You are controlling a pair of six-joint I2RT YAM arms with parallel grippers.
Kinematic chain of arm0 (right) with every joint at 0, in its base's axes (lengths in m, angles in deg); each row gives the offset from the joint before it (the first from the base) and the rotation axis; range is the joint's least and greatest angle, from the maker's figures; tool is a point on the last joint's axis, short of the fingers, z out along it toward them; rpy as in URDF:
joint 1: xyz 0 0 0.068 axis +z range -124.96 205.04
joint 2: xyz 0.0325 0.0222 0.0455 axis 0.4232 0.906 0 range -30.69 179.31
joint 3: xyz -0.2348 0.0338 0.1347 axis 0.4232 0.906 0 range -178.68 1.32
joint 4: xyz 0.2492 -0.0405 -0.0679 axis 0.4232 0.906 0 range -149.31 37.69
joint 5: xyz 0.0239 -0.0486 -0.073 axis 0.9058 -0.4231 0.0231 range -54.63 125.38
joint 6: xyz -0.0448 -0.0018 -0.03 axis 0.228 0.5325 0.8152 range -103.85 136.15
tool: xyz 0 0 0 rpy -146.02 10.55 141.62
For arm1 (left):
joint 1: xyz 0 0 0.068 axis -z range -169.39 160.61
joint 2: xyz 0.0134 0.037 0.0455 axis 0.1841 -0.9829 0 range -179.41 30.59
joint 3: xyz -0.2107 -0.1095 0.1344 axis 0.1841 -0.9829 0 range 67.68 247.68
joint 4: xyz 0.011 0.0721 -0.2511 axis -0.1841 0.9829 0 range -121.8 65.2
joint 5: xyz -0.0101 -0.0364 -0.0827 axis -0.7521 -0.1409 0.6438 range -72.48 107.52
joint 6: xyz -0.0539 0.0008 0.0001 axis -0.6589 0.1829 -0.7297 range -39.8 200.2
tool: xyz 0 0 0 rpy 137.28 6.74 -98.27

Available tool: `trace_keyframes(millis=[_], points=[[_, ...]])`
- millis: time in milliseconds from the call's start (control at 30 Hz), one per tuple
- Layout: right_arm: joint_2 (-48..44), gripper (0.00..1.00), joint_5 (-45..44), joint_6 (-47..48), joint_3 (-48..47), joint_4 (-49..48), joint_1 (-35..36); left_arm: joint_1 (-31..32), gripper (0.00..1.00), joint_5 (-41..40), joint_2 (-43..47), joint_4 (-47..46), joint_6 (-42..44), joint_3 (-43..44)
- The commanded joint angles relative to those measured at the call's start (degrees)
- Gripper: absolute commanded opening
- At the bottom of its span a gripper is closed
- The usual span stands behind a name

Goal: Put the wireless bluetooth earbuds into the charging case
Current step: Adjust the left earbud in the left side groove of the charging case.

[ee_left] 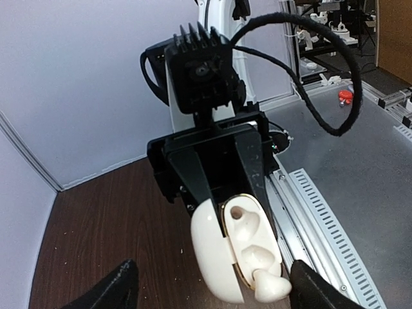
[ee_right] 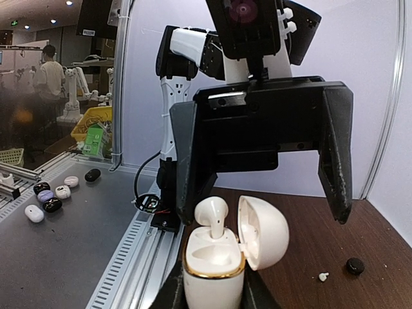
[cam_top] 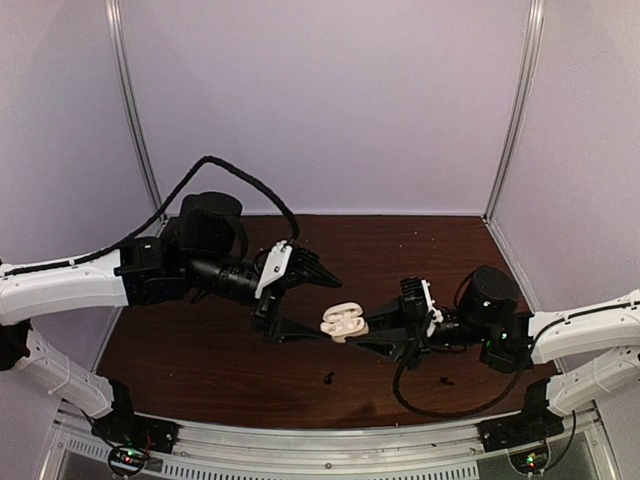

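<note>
white earbud [ee_right: 211,215] stood proud of the open charging case [ee_right: 212,264], held above the table [cam_top: 200,360] at centre.
right gripper [ee_right: 212,291] was clamped on the case base, presenting it lid-open; left gripper [ee_right: 265,220] stood wide and empty astride it, likely to press the bud home.

Top external: high behind both bases, looking down, wide over the counter [cam_top: 420,245]. Left wrist: close, facing the right pincer [ee_left: 233,201] head-on. Right wrist: close, facing the left pincer [ee_right: 264,215]. All three share the open charging case [cam_top: 344,322] between the pincers.
</note>
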Motion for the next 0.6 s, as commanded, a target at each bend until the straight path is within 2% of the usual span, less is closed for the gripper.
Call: trace_keyframes(millis=[0, 267, 367, 567], points=[[0.08, 0.0, 3.02, -1.42, -1.87, -1.55, 0.0, -0.15, 0.82, -1.15, 0.09, -5.17, 0.03, 1.39], [-1.83, 0.0, 4.19, -8.77, 1.06, -2.87, -2.56, -0.1, 0.87, -7.74, 6.67, 1.02, 9.02, -0.04], [-2.83, 0.0, 4.66, -11.84, 2.53, -3.97, -3.76, -0.11, 0.87, -10.94, 8.29, 4.07, 11.94, 0.14], [-3.38, 0.0, 7.2, -15.99, 4.08, -6.07, -5.46, 1.37, 0.83, -10.61, 10.53, 6.2, 16.24, -0.79]])
